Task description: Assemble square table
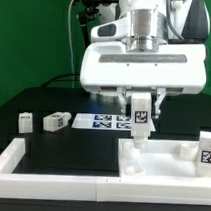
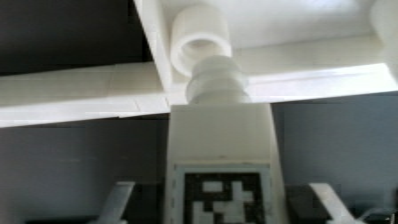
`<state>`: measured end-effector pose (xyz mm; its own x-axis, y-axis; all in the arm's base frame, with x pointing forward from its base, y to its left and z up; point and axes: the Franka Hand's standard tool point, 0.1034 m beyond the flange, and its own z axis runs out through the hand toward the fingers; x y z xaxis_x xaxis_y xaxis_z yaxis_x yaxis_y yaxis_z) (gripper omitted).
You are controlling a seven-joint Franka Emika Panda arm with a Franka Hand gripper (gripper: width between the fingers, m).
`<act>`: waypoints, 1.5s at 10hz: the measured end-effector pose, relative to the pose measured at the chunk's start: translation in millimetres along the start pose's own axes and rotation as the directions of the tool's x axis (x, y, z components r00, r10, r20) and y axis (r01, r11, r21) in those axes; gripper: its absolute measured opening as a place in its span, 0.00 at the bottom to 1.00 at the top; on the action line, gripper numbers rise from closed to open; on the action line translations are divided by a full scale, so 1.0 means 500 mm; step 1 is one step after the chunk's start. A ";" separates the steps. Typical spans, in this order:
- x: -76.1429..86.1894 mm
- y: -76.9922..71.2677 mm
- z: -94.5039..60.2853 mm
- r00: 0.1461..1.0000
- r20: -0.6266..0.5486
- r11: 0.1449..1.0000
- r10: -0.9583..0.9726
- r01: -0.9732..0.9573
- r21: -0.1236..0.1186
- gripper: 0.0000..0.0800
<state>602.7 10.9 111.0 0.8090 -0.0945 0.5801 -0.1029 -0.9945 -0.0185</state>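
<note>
The square table top (image 1: 176,163) lies at the front of the exterior view's right, white with a raised rim. My gripper (image 1: 141,107) is shut on a white tagged leg (image 1: 141,123) held upright, its lower end at the top's far-left corner. In the wrist view the same leg (image 2: 217,150) runs from between my fingers (image 2: 125,202) to its ribbed end, which sits at a corner socket (image 2: 199,45) of the top (image 2: 80,95). Two loose legs (image 1: 26,120) (image 1: 56,119) lie on the black table at the exterior view's left. Another tagged leg (image 1: 206,151) stands at the top's right end.
The marker board (image 1: 103,120) lies flat behind the held leg. White border rails (image 1: 13,157) run along the left and front of the work area. A green backdrop stands behind.
</note>
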 end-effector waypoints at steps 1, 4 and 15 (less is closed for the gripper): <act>0.011 -0.001 0.012 1.000 -0.006 1.000 -0.004 0.004 0.000 0.35; 0.030 0.003 0.044 1.000 -0.015 1.000 -0.009 0.009 -0.004 0.36; -0.014 -0.003 0.067 0.999 0.023 1.000 -0.022 0.022 -0.006 0.36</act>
<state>616.4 11.6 79.5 0.8244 -0.0736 0.5611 -0.0883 -0.9961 -0.0010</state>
